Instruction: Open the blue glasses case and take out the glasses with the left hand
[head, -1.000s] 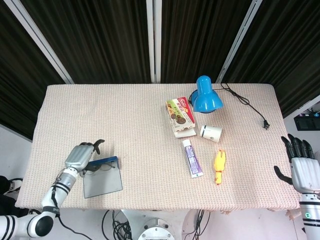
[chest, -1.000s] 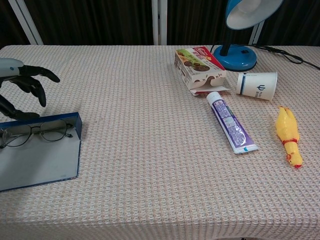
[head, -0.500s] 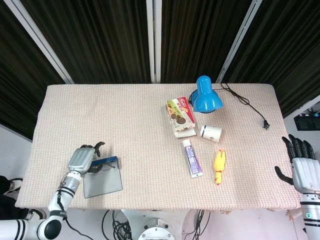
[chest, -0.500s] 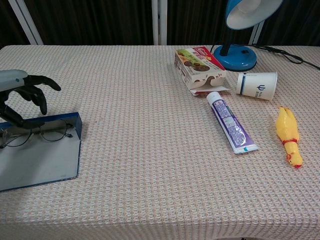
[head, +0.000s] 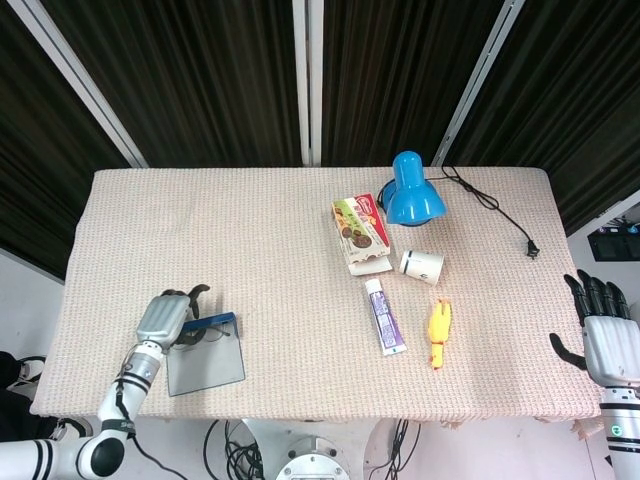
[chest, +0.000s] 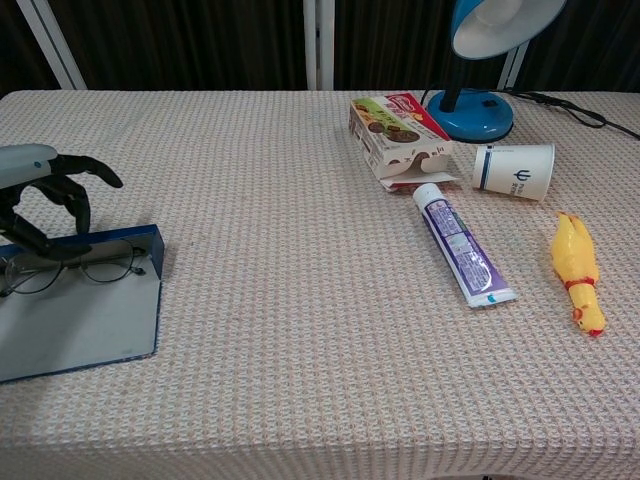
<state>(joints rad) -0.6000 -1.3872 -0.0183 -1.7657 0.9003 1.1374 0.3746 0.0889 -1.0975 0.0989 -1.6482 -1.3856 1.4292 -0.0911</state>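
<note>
Because the chest view cropped the scene at its left edge, my left hand (chest: 45, 190) appeared there only in part, with the wrist and arm cut off, and the near-left corner of the blue glasses case (chest: 85, 305) was cut off as well. My right hand was absent from that view; only the head view showed it (head: 603, 335), off the right edge of the table (head: 250, 230), fingers spread and holding nothing.

The head view showed the left hand (head: 168, 315) from above, so it concealed part of the fingers and part of the glasses (head: 205, 336). The chest view supplied that detail: the dark fingers (chest: 78, 205) were curled downward and apart over the far left end of the case. I could not tell whether any fingertip touched the glasses (chest: 75, 268); nothing was visibly clamped.

The case (head: 205, 355) lay open and flat at the near-left corner of the table, with a pale grey inner surface and a blue rim standing along its far edge. The glasses, with a thin dark wire frame and round lenses, lay inside against that rim.

Further right stood a blue lamp (head: 412, 195), a snack box (head: 360, 232), a paper cup (head: 422, 266), a toothpaste tube (head: 384, 316) and a yellow toy (head: 439, 332).
</note>
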